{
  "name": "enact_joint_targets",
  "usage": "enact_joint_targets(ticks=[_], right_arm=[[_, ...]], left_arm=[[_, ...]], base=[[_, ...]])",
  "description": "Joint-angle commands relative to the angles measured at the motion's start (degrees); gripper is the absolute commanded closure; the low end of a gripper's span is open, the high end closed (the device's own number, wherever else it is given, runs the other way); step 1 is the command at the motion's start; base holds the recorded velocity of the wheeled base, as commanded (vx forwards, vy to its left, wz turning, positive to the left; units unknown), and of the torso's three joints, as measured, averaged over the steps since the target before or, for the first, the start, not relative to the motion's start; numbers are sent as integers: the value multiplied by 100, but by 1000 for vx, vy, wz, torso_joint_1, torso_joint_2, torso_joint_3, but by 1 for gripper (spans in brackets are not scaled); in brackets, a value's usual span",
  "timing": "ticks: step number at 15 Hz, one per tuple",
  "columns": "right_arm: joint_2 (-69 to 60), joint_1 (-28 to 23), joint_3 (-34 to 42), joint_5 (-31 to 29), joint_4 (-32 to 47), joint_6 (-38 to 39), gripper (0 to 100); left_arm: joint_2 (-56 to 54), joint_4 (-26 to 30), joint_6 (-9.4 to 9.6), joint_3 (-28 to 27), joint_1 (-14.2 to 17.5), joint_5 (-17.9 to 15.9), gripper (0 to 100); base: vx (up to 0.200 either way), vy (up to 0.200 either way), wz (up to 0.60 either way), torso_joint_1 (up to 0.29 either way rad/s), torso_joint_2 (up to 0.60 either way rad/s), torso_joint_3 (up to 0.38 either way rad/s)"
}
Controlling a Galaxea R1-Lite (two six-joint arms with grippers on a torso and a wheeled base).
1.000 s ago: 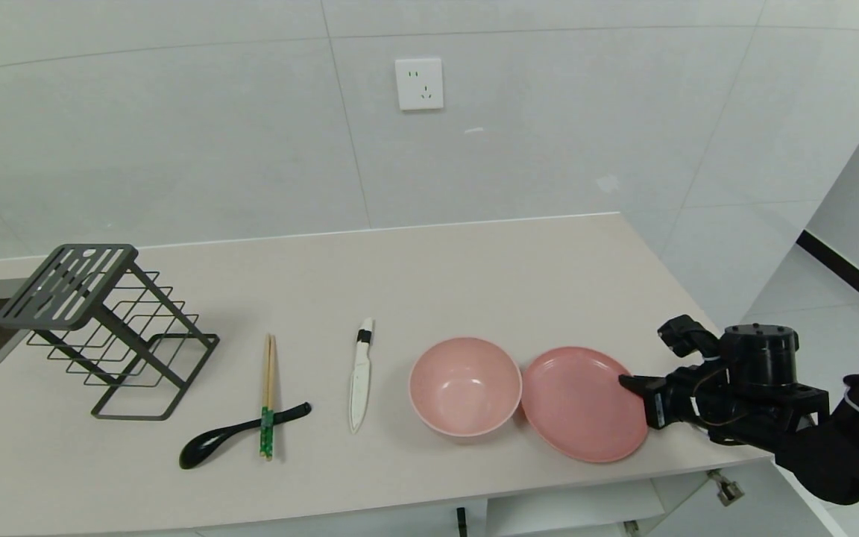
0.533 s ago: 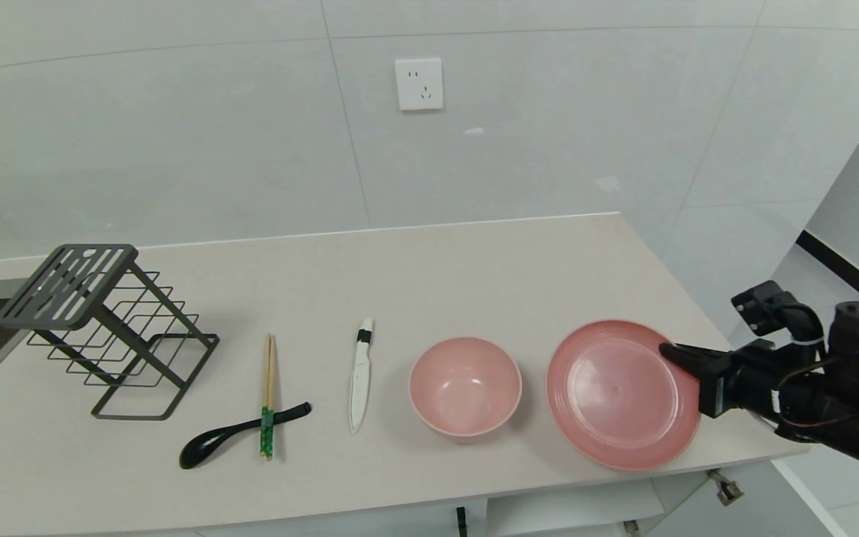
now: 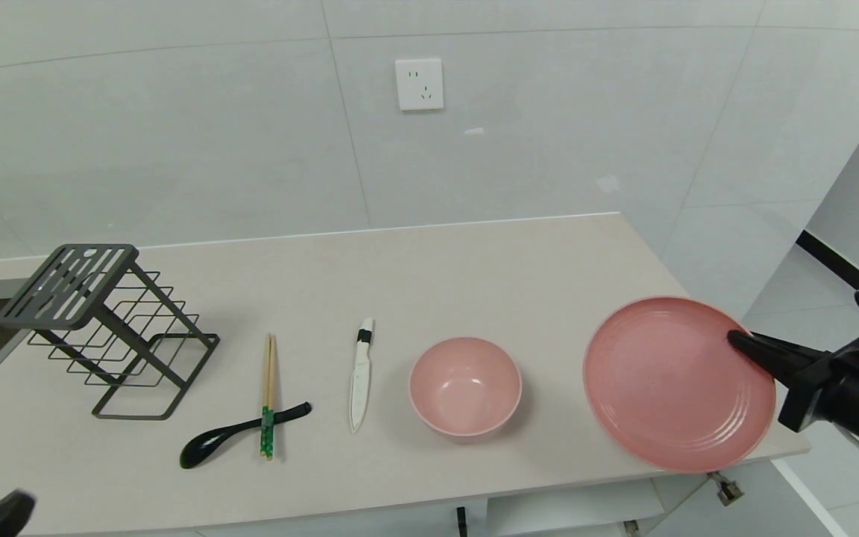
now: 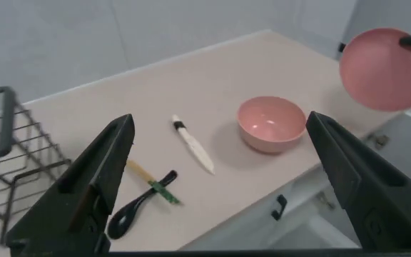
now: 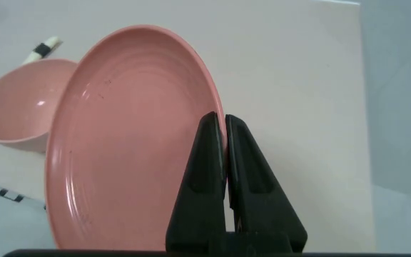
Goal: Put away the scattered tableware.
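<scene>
ok, right gripper (image 5: 224, 135) is clamped on one edge of the plate (image 3: 679, 384), with nothing else supporting it. plate is up off the counter (image 3: 474, 276), tilted, hanging over the right front corner and partly past the edge.

risks as i see them:
- thin rim pinch on a smooth plate. a quick swing could make it pivot or slide out, and a drop from here likely hits the floor, not the counter.
- rack (image 3: 101, 328) is at the far left, so the path crosses bowl (image 3: 465, 385), knife (image 3: 360, 377), chopsticks (image 3: 268, 391) and spoon (image 3: 239, 431). carried low, the rim clips the bowl first.
- rack looks like light wire. an off-angle entry could shove or tip it.

left gripper (image 4: 220, 132) is spread wide and holding nothing, low at the near left. it could crowd the approach to the rack.
</scene>
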Motion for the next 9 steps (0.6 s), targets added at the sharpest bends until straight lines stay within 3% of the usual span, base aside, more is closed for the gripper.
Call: enact_joint_targets(ticks=[1, 4, 9], right_arm=[[-526, -275, 456, 8, -101, -12, 100], [-1230, -548, 552, 8, -101, -30, 100], [-1511, -548, 772, 16, -110, -38, 100]], left_arm=[[2341, -614, 215, -294, -561, -508, 0], [3141, -597, 224, -426, -1238, -271, 0], [4187, -500, 215, -979, -1326, -139, 0]], base=[[0, 0, 0, 0, 0, 0], [0, 0, 0, 0, 0, 0], [0, 0, 0, 0, 0, 0]])
